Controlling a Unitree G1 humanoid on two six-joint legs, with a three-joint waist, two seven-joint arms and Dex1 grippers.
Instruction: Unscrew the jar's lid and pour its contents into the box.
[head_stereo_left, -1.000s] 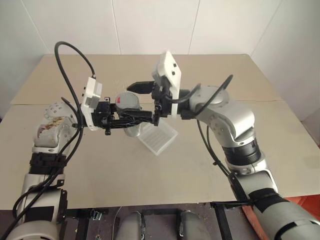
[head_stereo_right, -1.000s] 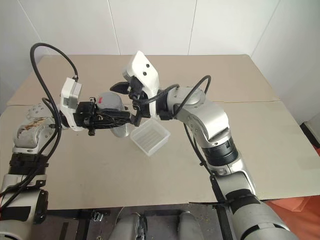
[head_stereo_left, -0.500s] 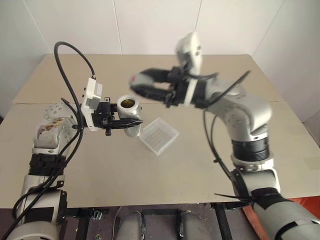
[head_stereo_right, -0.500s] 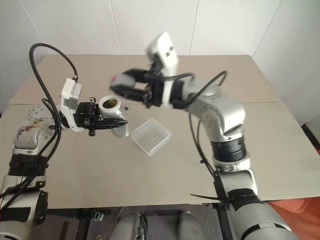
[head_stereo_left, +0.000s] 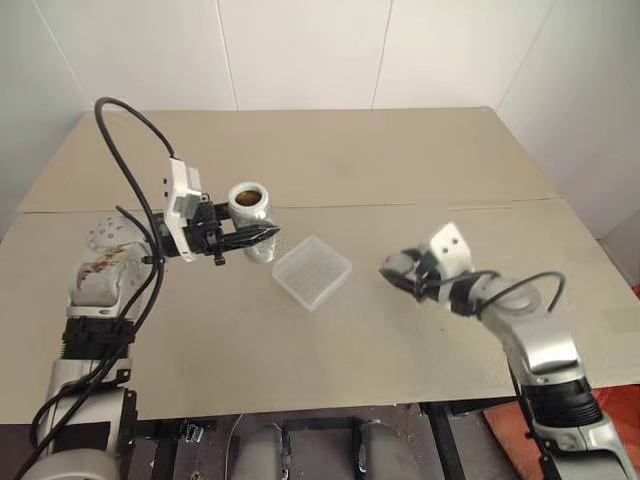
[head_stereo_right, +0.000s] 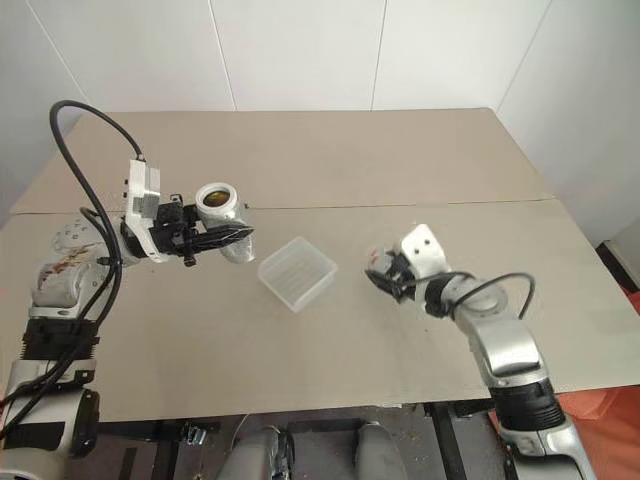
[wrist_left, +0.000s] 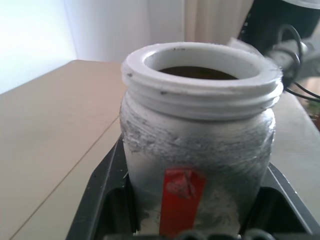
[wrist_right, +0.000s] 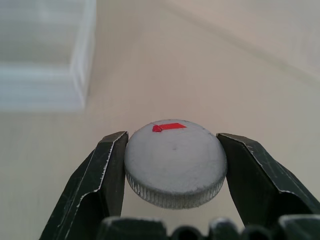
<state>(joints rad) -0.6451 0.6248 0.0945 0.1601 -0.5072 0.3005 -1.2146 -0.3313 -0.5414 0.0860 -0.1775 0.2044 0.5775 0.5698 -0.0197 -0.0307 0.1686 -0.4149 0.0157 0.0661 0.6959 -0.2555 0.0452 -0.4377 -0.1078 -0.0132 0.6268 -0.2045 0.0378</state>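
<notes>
- The left tool (head_stereo_left: 262, 236) is clamped on the jar (head_stereo_left: 250, 205), holding it upright above the table (head_stereo_left: 400, 160); the black fingers (head_stereo_left: 245, 238) grip the body low down, one on each side
- The jar's mouth is uncovered and faces up; dark yellowish-brown contents (wrist_left: 200, 73) show inside; a red mark (wrist_left: 182, 192) sits on its grey side in the left wrist view
- The right tool (wrist_right: 172, 160) is closed on the lid (wrist_right: 175, 162), its two fingers (wrist_right: 100, 185) pressed against opposite edges of the ridged rim; the lid lies flat between them, red mark (wrist_right: 169, 127) on top
- That tool holds the lid low over the table, to the right of the box (head_stereo_left: 312, 271) and apart from it; whether the lid touches the tabletop I cannot tell
- The box sits on the table between the two tools, just right of the jar and below its level; it looks clear, with a ridged bottom
</notes>
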